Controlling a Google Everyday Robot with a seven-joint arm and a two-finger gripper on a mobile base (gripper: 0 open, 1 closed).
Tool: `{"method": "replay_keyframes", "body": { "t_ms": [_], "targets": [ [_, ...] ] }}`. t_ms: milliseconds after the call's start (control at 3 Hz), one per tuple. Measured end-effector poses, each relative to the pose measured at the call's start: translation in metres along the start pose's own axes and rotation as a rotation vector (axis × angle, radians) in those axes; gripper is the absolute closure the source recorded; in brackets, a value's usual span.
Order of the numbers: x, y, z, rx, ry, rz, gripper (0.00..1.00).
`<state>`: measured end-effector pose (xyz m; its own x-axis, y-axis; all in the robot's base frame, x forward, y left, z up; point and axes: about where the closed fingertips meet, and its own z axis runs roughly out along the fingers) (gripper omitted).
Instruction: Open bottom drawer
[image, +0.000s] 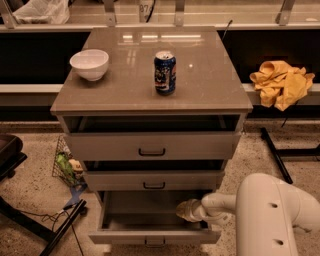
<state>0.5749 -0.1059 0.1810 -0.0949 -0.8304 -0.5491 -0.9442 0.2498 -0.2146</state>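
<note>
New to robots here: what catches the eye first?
The bottom drawer stands pulled out, plain grey inside, with the gripper of a bulky white arm over its right side. On the cabinet top sit a blue can near the middle and a white bowl at left.

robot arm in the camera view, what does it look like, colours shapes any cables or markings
The arm has a smooth off-white shell: a bulky rounded segment with two small dark dots, narrowing to a slimmer tube-like link. No cables or lettering show. The gripper at its tip is a rounded, tan-beige piece, sitting at the right side of the open bottom drawer.
</note>
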Motion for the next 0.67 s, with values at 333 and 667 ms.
{"method": "replay_keyframes", "body": {
  "t_ms": [333,667],
  "targets": [
    [0.002,-0.003,0.005,0.005,-0.003,0.005,1.00],
    [0.016,0.024,0.006,-0.030,0.026,0.030,1.00]
  ]
}}
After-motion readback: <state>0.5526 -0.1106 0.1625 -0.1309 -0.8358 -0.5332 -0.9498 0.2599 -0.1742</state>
